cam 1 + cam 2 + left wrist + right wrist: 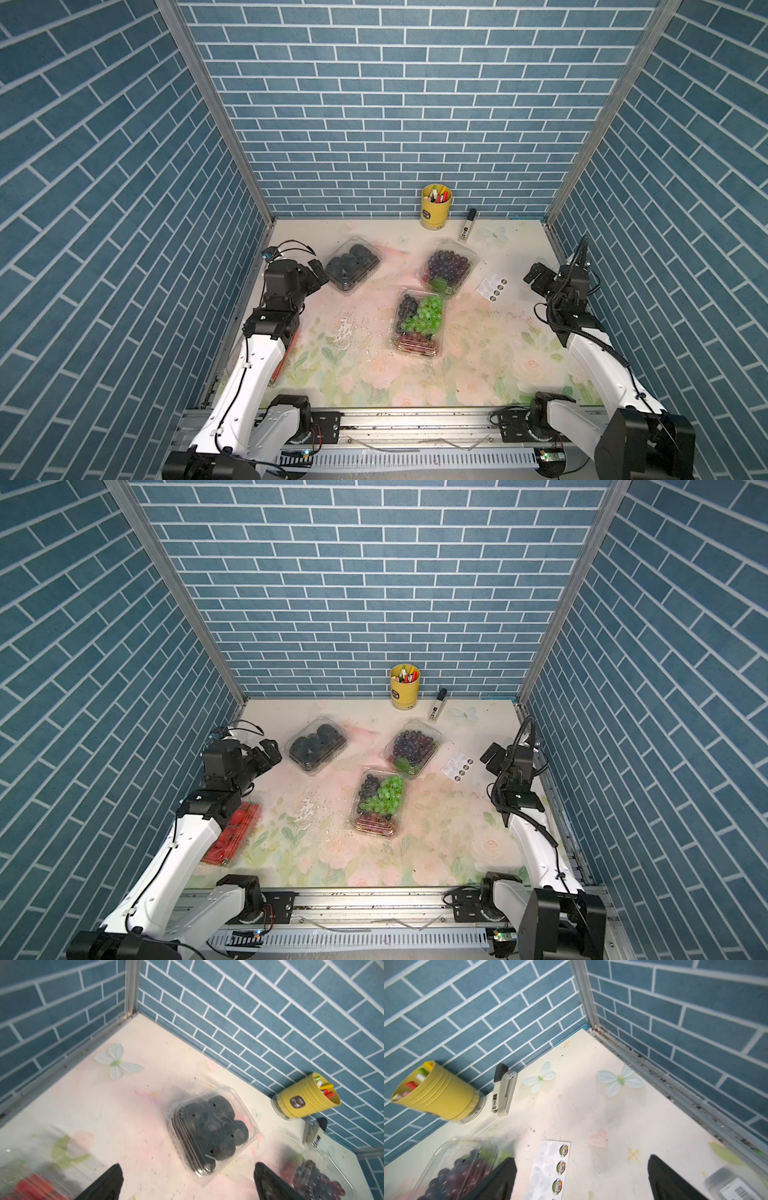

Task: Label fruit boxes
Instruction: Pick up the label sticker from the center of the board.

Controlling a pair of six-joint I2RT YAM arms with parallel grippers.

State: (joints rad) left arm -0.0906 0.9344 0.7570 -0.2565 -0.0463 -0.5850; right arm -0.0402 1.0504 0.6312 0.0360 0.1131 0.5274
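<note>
Four clear fruit boxes lie on the floral table. The black-berry box sits just ahead of my left gripper, which is open and empty. The purple-grape box lies at the back centre, and the mixed-grape box is in the middle. The strawberry box lies partly under my left arm. My right gripper hangs open above the table, beside the white sticker sheet.
A yellow pen cup and a stapler stand against the back wall. Blue brick walls close in three sides. A grey labelled item lies near the right wall rail.
</note>
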